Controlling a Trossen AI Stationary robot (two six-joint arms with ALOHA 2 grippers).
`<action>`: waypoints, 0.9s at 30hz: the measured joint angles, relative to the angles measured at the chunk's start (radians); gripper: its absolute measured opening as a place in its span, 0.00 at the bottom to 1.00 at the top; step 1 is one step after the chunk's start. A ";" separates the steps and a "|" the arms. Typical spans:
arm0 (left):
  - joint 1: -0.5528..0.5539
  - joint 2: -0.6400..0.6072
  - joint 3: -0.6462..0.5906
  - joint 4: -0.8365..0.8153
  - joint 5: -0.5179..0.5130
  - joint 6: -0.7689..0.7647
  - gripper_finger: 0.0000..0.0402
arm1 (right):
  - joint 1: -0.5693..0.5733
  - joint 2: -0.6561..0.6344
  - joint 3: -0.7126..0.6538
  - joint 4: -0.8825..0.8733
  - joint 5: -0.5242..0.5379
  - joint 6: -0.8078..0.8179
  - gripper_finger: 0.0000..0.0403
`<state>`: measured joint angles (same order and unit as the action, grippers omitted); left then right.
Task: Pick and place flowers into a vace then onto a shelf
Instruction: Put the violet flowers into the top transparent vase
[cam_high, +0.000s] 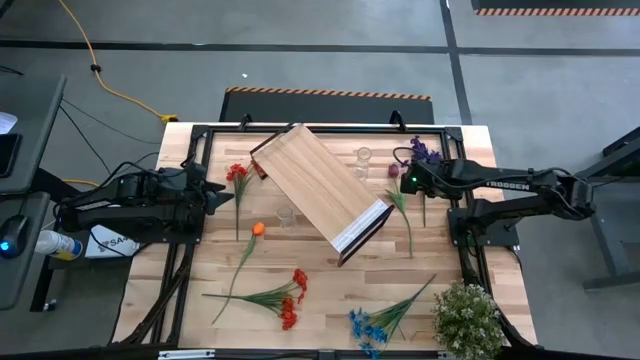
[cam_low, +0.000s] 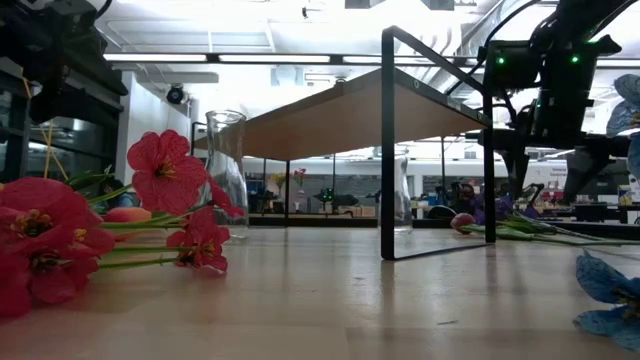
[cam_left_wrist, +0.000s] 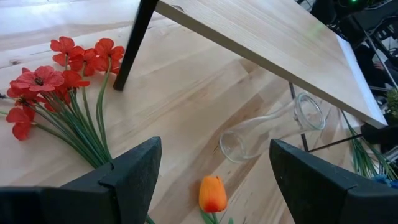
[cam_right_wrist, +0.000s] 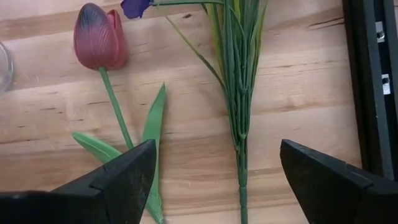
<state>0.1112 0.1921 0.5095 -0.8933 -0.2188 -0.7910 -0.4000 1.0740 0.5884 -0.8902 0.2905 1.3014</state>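
Your right pincer (cam_right_wrist: 211, 180) is hanging with fingers spread wide above the table (cam_right_wrist: 298, 99), where a maroon tulip (cam_right_wrist: 99, 37) is lying beside a bundle of green stems (cam_right_wrist: 239, 93), a purple bloom (cam_right_wrist: 135, 6) showing.

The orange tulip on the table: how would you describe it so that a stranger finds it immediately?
Start at the large wooden shelf standing slanted in the middle of the table. Look off its left side, past the clear glass vase. There lies the orange tulip: a single small orange bud on one thin green stem, while the neighbouring red flowers come in bunches of several blooms.
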 joint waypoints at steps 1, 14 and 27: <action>0.000 0.000 0.000 0.000 0.000 0.000 0.83 | 0.000 0.000 0.000 0.000 0.000 0.000 0.82; 0.000 0.000 0.000 0.000 0.000 0.000 0.83 | 0.000 0.000 0.000 -0.001 0.007 0.000 0.82; 0.000 0.000 0.000 0.000 0.001 0.000 0.83 | 0.000 0.000 0.000 -0.003 0.017 0.016 0.82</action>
<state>0.1110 0.1921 0.5095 -0.8936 -0.2180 -0.7910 -0.4000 1.0740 0.5888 -0.8932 0.3072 1.3175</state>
